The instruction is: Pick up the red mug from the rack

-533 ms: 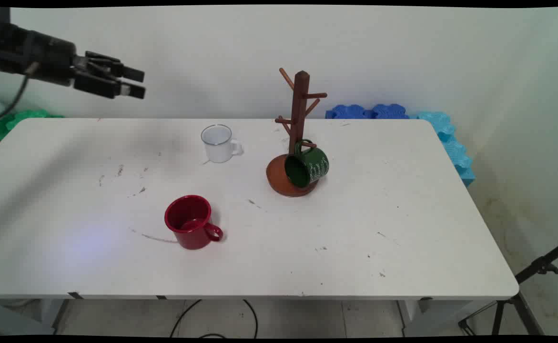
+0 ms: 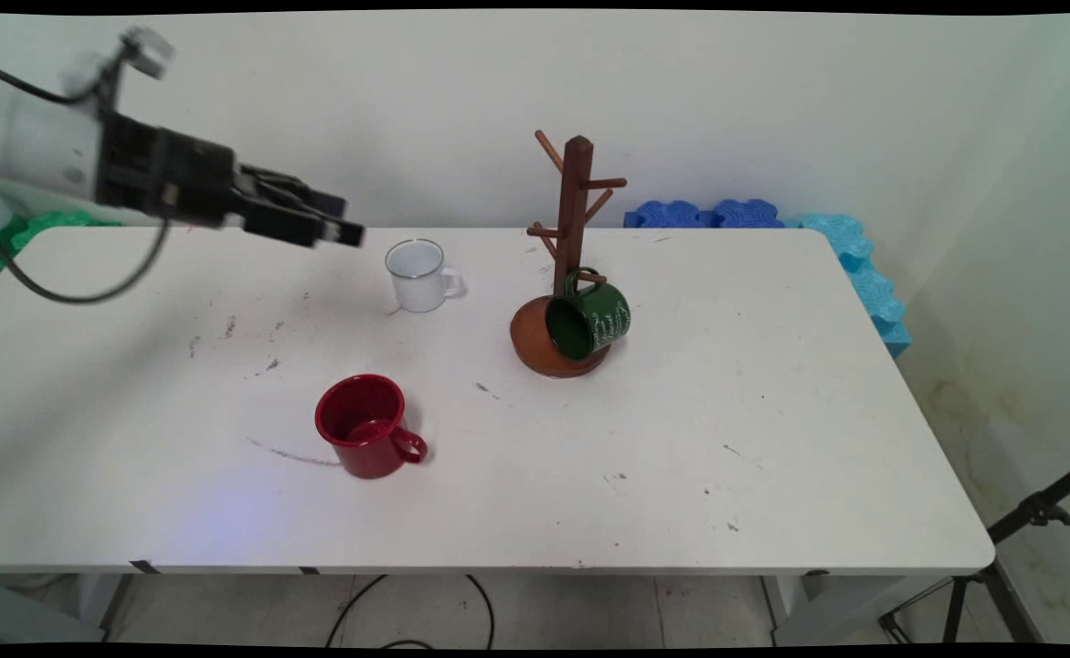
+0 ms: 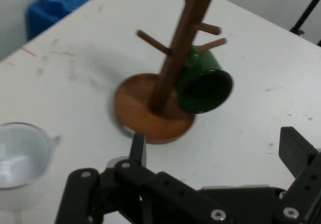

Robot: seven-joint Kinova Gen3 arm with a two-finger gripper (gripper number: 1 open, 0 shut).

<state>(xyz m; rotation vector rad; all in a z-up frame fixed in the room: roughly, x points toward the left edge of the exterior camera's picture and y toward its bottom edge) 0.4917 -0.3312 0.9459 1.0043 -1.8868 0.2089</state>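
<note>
**Ana:** White wall is running behind the white table (image 2: 681, 475) in the main view. What is sitting on it?

**Ben:** A white enamel mug (image 2: 418, 275) is standing upright at upper centre. Right of it a wooden mug tree (image 2: 574, 239) is rising from its round base, with a green mug (image 2: 589, 321) hanging by its handle from a low peg, mouth tipping toward the camera. A red mug (image 2: 365, 425) is standing lower left of centre, handle pointing right. Blue foam tiles (image 2: 772, 219) are lying behind the table's far right edge.

**Ana:** And the gripper?

**Ben:** The gripper (image 2: 338, 224) is reaching in from the upper left, holding nothing. Half a second ago it was higher and farther left; now it is lower and closer to the white enamel mug, just left of its rim in the frame. Nothing on the table has shifted.

**Ana:** What is the hand view showing?

**Ben:** The gripper (image 3: 215, 153) is spread wide, its fingers (image 3: 138, 151) well apart and empty. The mug tree (image 3: 173, 68) is filling the upper centre, the green mug (image 3: 203, 86) hanging at its right, and the white enamel mug (image 3: 20, 158) is sitting at the left edge.
</note>
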